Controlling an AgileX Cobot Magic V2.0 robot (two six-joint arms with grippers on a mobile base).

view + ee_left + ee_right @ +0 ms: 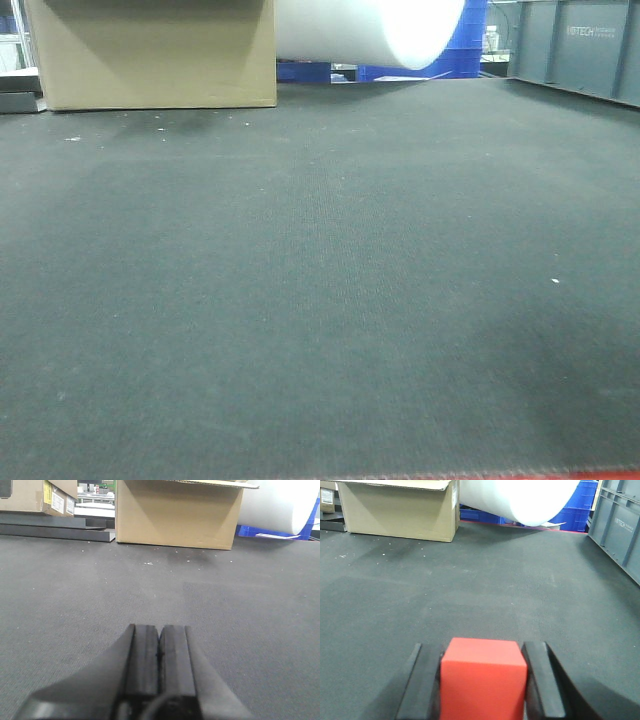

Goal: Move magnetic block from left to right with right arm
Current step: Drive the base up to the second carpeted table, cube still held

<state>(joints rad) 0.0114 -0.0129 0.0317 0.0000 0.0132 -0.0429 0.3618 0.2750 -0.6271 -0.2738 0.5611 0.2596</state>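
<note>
Between the black fingers (540, 680) of the right tool (481, 650), the small bright-red matte cube (483, 682) was clamped on both sides, over the dark grey textured tabletop (485, 590). The black pads (145, 655) of the left tool (159, 630) were pressed together, holding nothing. A brown cardboard box (400, 512) stood at the far edge.

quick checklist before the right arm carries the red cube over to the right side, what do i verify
1. Small bright-red matte cube seated in the right claw: ok, a black finger sits against each side.
2. Cube lifted off the dark grey textured mat: ok, it is held well above it.
3. Mat ahead and to the right: ok, nothing lies on it short of the grey plastic crate and the brown cardboard box.
4. Left claw shut and empty: ok.
</note>
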